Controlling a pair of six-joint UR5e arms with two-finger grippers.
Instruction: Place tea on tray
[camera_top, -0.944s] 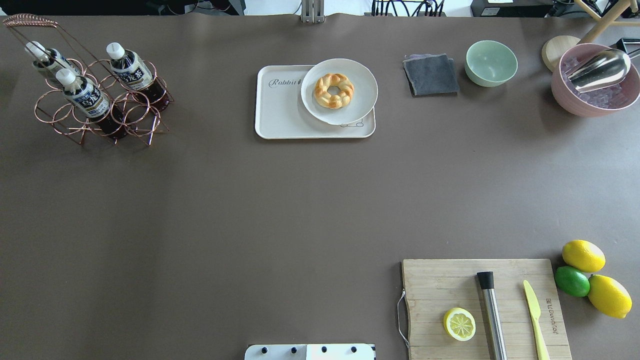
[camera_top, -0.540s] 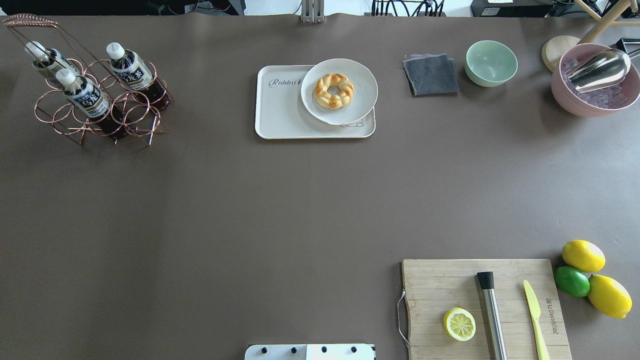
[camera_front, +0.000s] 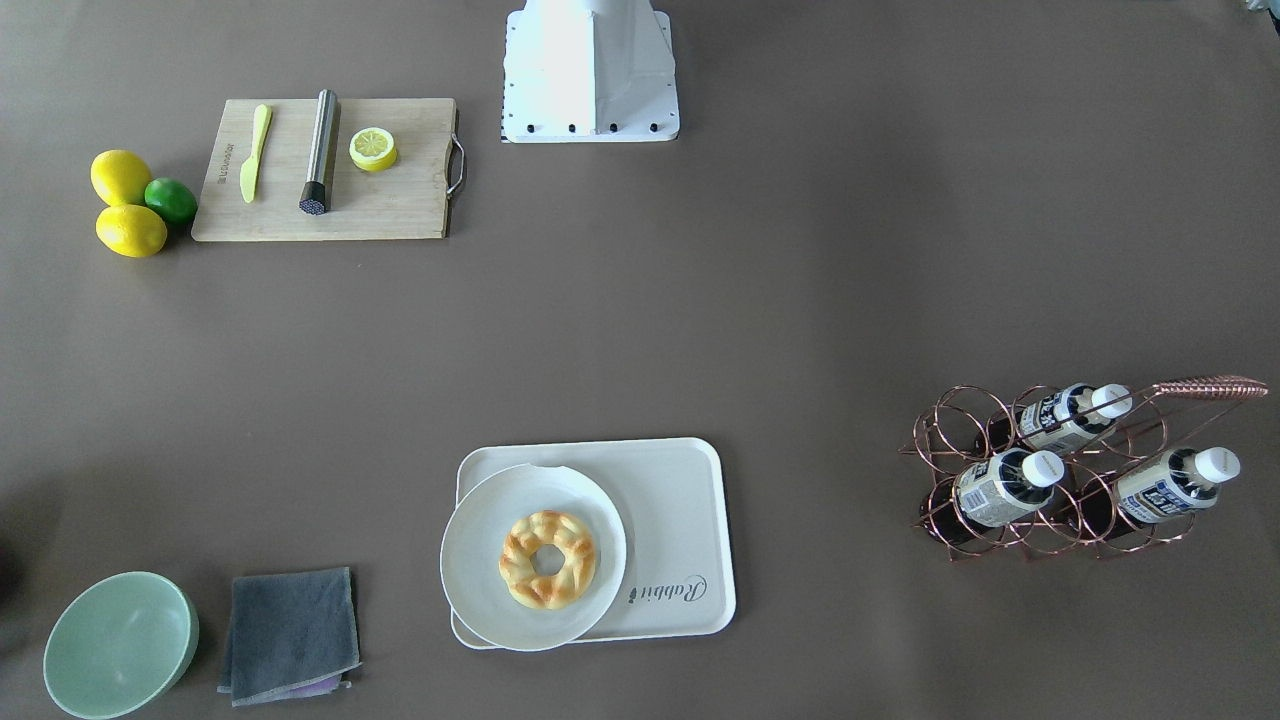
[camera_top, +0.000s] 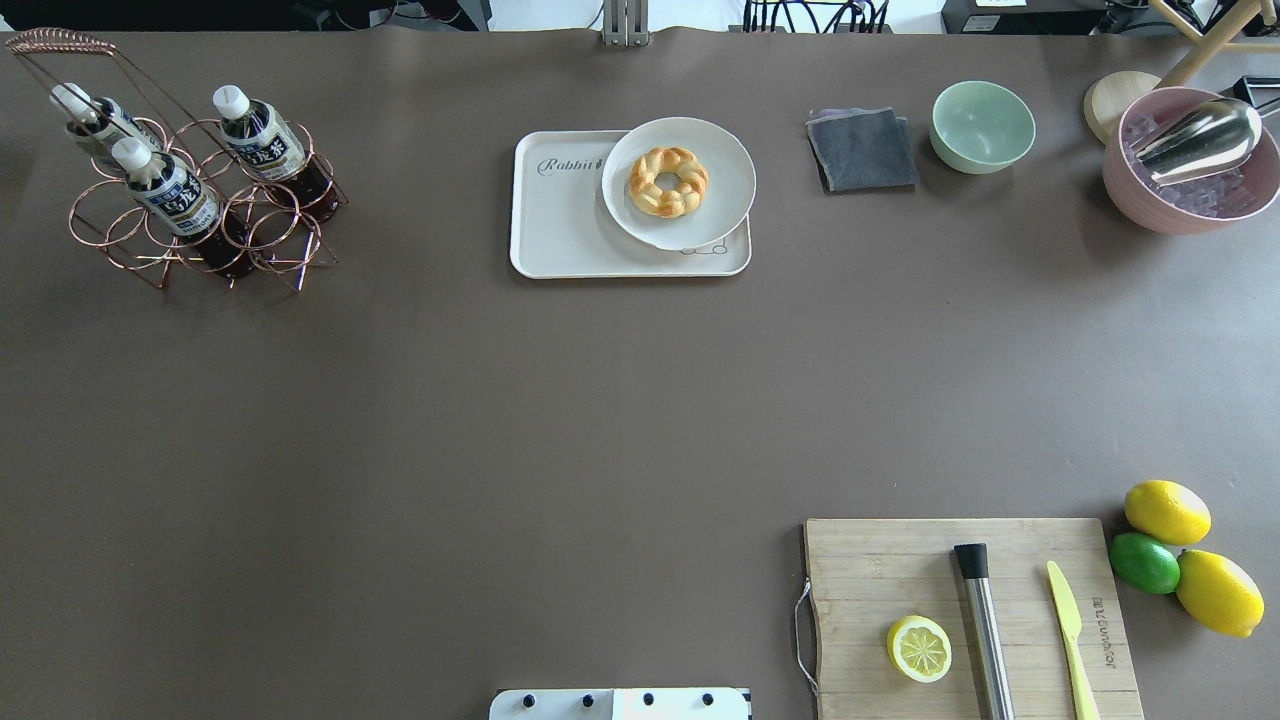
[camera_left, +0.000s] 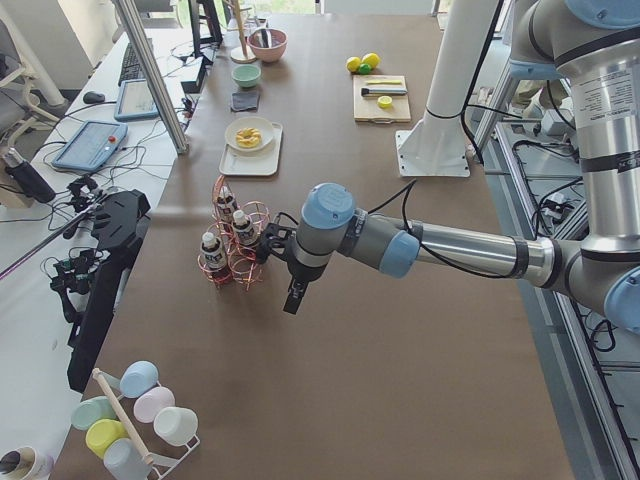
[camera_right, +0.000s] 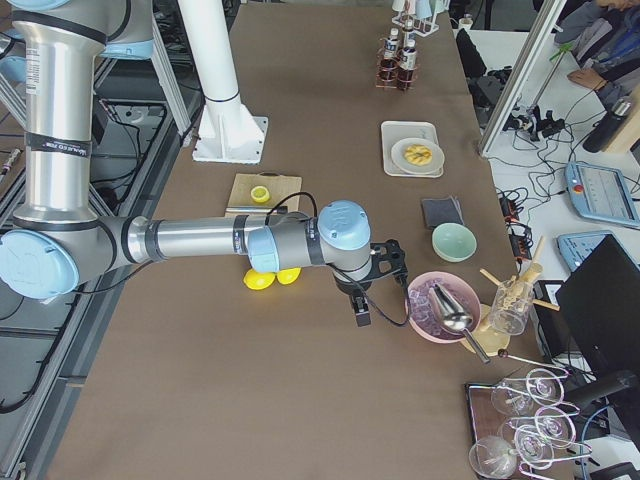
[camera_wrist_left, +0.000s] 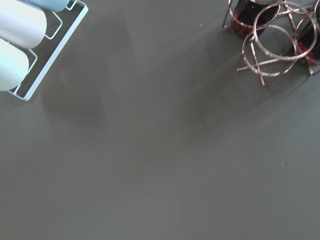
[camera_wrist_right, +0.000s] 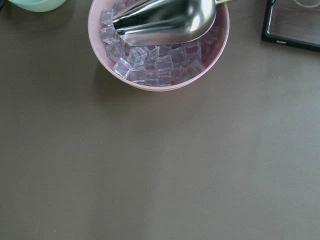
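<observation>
- The task was judged to be at its very start: all three small clear plastic tea bottles (camera_top: 262, 135) with dark liquid sat in the copper wire rack (camera_top: 275, 232) at the table's far left. They were well apart from the cream-white rectangular plastic tray (camera_top: 560, 235).
- The left gripper (camera_left: 292, 297) hung over bare table near the rack, touching nothing. Whether its fingers were spread or pressed together could not be told.
- The same went for the right gripper (camera_right: 361, 314), which hung near the pink bowl of ice (camera_right: 414, 310).
- Each bottle stood upright in a ring, white cap up, long axis vertical.
- The next move likely called for the left arm to reach a bottle, grip it, and lift it straight up out of its ring.
- A round white plate (camera_top: 720, 170) covered the tray's right part, leaving only the left strip free.
</observation>
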